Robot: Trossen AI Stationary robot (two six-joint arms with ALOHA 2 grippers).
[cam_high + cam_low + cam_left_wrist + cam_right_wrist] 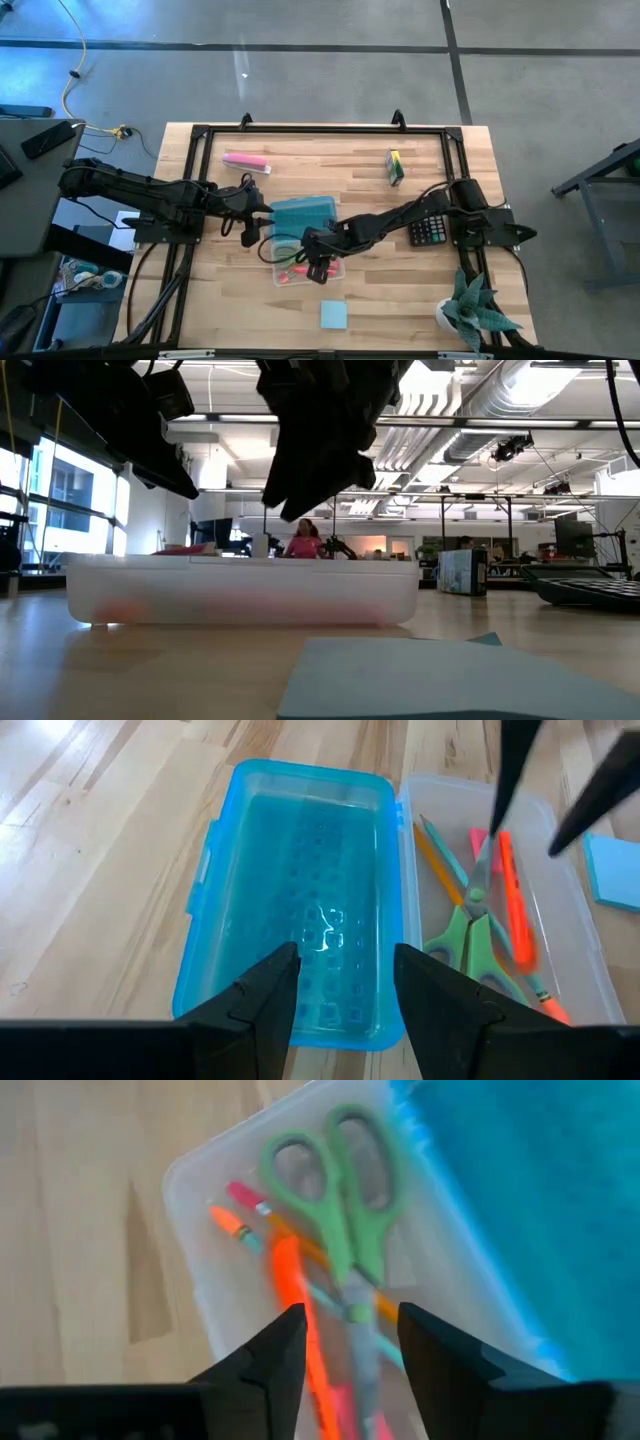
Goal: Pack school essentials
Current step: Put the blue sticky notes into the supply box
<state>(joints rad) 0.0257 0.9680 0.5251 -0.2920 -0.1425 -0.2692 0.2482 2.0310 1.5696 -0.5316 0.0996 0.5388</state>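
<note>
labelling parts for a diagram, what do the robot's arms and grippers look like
Both arms are black and jointed, with black cables trailing along them. The left gripper and right gripper each end in two dark, flat, wedge-shaped fingers tapering to angled tips. No markings show.

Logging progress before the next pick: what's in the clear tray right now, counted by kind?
In the clear tray, as far as the wrist views show:
Scissors, green-handled: 1
Pens, orange-red: 1
Pencils, one wooden, one green: 2
Total: 4
A small pink-red piece near the scissor handles in the right wrist view is too blurred to name, so it is left out.
</note>
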